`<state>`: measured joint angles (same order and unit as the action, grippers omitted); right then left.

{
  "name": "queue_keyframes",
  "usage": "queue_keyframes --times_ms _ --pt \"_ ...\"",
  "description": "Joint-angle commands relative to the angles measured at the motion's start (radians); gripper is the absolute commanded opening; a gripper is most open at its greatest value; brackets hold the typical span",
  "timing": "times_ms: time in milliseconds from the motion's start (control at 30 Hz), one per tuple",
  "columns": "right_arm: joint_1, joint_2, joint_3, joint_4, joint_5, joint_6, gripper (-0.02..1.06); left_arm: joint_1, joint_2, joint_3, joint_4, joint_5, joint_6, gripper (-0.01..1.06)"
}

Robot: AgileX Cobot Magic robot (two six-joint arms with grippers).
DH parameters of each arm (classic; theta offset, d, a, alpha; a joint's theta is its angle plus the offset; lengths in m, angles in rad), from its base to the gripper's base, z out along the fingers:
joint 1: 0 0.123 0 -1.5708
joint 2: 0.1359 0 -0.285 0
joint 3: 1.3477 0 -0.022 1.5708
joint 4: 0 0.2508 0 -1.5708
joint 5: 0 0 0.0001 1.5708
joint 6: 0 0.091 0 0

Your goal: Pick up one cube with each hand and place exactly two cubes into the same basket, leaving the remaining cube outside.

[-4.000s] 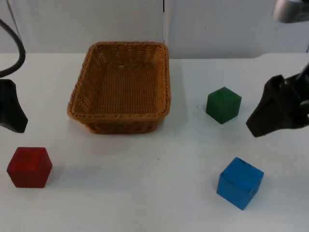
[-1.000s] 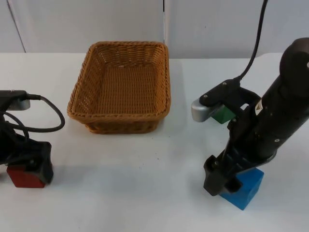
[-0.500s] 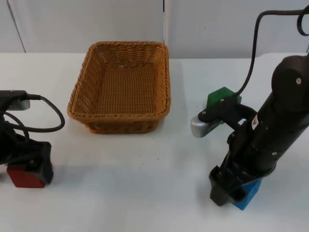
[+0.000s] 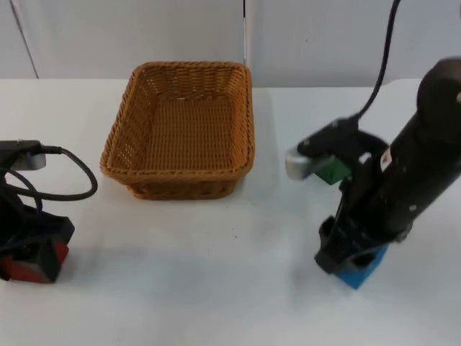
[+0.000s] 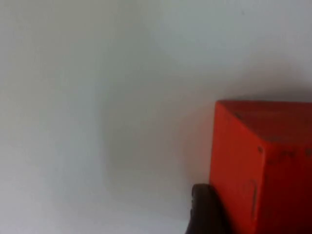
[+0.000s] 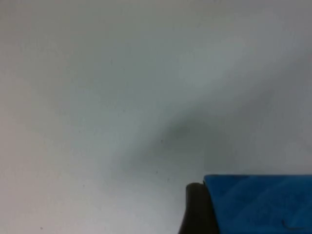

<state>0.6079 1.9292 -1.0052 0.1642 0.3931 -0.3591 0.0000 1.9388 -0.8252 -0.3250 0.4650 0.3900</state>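
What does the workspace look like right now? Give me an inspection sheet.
Surface: white table, bare around the items.
Job's things: wicker basket empty; red cube at left end effector; blue cube at right end effector; green cube partly hidden behind right arm.
Clutter: nothing seen.
End effectors: a fingertip beside each cube in the wrist views.
Cables: robot's own.
Surroundings: grey partition wall.

white table (image 4: 216, 288) meets grey partition wall (image 4: 144, 36).
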Motion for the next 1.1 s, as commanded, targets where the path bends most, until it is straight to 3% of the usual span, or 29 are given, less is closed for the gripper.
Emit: queue_keyframes --times_ms 0,33,733,1067 --pt "0.005 -0.037 -0.003 -0.006 -0.007 -0.003 0.0 -0.001 -0.027 -0.001 -0.006 0.028 -0.002 0.08" --pt "0.005 -0.062 -0.003 -0.006 -0.004 -0.007 0.0 -0.001 -0.042 -0.001 -0.006 0.042 -0.002 0.0" --pt "0.005 -0.388 -0.003 -0.002 0.03 0.0 0.0 -0.001 -0.575 -0.001 -0.015 0.187 -0.032 0.0" --pt "0.005 -0.399 -0.003 -0.002 0.03 0.006 0.0 -0.001 -0.627 0.001 -0.015 0.181 -0.028 0.0"
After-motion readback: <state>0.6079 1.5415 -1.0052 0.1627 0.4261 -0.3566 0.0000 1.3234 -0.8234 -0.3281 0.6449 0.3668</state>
